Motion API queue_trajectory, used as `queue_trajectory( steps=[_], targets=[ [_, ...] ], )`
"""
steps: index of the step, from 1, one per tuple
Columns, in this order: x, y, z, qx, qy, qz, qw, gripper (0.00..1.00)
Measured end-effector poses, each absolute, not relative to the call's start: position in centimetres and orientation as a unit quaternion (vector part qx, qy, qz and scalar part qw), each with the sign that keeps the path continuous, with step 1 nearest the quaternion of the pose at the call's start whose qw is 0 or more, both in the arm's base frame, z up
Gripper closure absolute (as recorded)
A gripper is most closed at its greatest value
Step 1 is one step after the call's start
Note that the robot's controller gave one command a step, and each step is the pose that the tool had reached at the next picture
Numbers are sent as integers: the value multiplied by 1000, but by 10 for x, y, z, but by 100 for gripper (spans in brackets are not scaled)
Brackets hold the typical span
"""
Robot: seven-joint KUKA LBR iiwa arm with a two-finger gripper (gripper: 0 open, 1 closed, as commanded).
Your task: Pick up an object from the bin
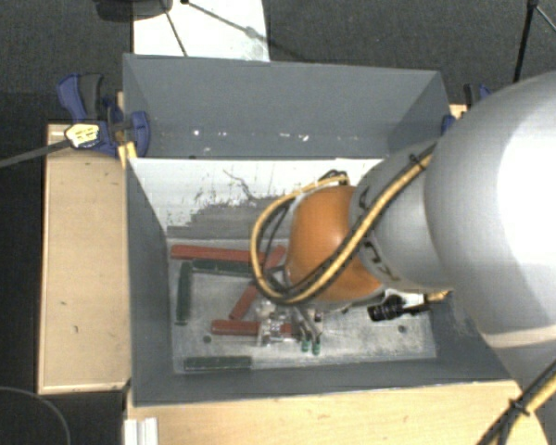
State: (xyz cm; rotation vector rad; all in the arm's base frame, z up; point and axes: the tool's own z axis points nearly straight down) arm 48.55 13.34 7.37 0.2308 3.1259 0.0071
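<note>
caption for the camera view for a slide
End effector low in the bin among red sticks and green sticks

Right side: arm (pixel 500 211) running off right and bottom edges, its bulk covering right part of bin (pixel 259 109) floor and right wall.
Centre: orange cover (pixel 320 239) and looped cables (pixel 267 239) masking middle of floor.
Left of centre: long red-brown stick (pixel 213 251) disappearing at right end under cables; slanted red-brown stick (pixel 245 302) passing partly beneath them.
Below cover: hand (pixel 292 330) appearing as small cluttered cluster, detail too small to resolve; two small green tips on the ends of its fingers.
</note>
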Motion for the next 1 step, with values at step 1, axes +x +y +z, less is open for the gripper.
queue_trajectory(
  steps=[1],
  targets=[
    [498, 131, 207, 44, 999, 0, 1, 100]
  ],
)
